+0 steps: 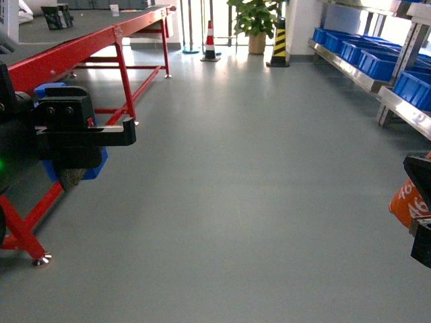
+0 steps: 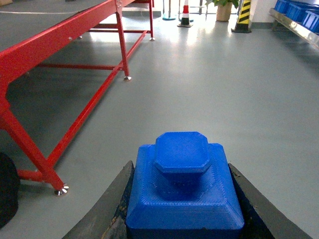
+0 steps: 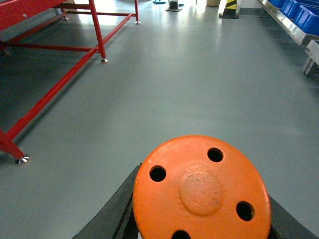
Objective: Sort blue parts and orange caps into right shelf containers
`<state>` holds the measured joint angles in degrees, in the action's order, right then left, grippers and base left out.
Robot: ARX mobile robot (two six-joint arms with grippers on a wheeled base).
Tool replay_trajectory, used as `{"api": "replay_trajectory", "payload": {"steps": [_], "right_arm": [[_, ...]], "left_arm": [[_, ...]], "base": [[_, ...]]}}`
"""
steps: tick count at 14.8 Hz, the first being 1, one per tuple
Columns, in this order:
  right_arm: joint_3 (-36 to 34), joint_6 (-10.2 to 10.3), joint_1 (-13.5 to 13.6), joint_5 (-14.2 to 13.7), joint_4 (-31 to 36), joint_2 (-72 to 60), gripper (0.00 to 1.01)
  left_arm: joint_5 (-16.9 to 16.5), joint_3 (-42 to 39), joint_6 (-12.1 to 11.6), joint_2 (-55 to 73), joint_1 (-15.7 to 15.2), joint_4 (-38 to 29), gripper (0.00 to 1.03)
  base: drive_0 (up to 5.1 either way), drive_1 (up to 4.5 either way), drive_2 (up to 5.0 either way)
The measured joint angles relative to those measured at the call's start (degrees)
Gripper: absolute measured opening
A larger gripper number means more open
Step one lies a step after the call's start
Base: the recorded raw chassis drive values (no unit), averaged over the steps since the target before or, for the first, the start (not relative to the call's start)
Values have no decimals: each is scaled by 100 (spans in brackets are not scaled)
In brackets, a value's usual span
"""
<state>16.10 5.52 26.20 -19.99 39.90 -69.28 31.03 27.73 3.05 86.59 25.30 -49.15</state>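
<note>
A blue part (image 2: 184,189) with a raised octagonal top fills the bottom of the left wrist view, clamped between the dark fingers (image 2: 107,209) of my left gripper (image 2: 184,219). In the head view that gripper (image 1: 74,161) hangs at the left with blue showing under it. My right gripper (image 3: 199,224) is shut on an orange cap (image 3: 202,191) whose flat top has several holes. The orange cap (image 1: 407,202) shows at the head view's right edge. The right shelf containers (image 1: 377,60), blue crates, line a metal shelf far off at the right.
A long red-framed table (image 1: 81,47) runs along the left, its legs and feet (image 1: 42,259) on the grey floor. A traffic cone (image 1: 210,44), a striped bollard (image 1: 279,44) and a potted plant (image 1: 256,23) stand at the far end.
</note>
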Motion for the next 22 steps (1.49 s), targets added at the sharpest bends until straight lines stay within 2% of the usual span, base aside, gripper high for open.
{"api": "replay_trajectory", "payload": {"steps": [22], "right_arm": [[0,2,0,7,7,0,44]], "left_arm": [[2,0,0,4,-4,9,40]], "base": [[7,414,-399]]}}
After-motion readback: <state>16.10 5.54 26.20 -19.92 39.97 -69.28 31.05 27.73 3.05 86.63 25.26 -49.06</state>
